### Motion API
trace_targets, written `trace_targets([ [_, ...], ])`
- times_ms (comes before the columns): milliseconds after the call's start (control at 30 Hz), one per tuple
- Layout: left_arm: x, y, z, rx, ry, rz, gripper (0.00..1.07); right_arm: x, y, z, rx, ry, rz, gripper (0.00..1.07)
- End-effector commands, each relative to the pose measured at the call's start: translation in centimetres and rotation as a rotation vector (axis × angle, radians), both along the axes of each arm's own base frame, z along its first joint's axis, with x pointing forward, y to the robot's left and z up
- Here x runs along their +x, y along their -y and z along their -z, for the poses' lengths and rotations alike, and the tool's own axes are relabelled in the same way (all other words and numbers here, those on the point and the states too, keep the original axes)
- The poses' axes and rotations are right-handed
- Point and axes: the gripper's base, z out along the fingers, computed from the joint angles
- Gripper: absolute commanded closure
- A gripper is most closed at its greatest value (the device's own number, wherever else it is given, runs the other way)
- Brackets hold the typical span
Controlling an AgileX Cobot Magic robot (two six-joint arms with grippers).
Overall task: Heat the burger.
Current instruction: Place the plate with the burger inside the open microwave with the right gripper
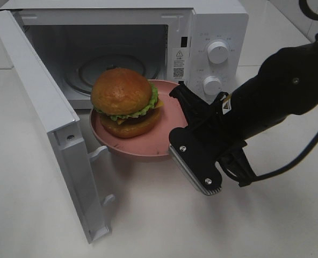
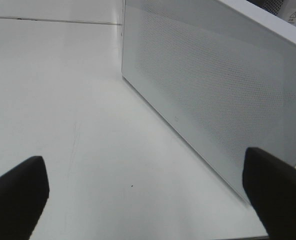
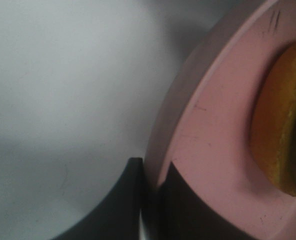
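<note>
Left end effector (image 2: pixel 145 175) hung over the table (image 2: pixel 88 125), jaws spread wide, the microwave door (image 2: pixel 213 100) just beside it. Right end effector (image 3: pixel 150 175) was clamped on the near rim of the pink plate (image 1: pixel 170 115). Burger (image 1: pixel 124 102) sat upright on the plate, bun top on. Plate was at the mouth of the open microwave (image 1: pixel 212 32).
</note>
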Motion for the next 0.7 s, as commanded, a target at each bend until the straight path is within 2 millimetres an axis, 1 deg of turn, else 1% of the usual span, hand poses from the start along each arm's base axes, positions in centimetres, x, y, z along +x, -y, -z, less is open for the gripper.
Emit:
trace_targets([
  [33, -0.3, 0.1, 0.1, -0.007, 0.027, 0.006, 0.09, 1.7, -1.2, -1.3, 0.08, 0.066, 0.04, 1.07],
  [267, -0.3, 0.1, 0.1, -0.007, 0.027, 0.006, 0.09, 3.4, -2.5, -0.9, 0.099, 0.051, 0.068, 1.07],
  [367, -0.3, 0.1, 0.1, -0.007, 0.027, 0.006, 0.09, 3.6, -2.6, -0.8, 0.099, 0.05, 0.07, 1.07],
  [533, -0.3, 0.1, 0.1, -0.007, 0.027, 0.006, 0.09, 4.8, -3.6, -0.9, 0.111, 0.064, 0.069, 1.07],
  [633, -0.3, 0.1, 0.1, -0.007, 0.027, 0.006, 0.09, 5.0, -3.7, -0.9, 0.112, 0.065, 0.069, 1.07],
  [700, -0.3, 0.1, 0.1, -0.007, 0.027, 0.006, 0.09, 5.6, -4.2, -0.7, 0.112, 0.065, 0.069, 1.07],
])
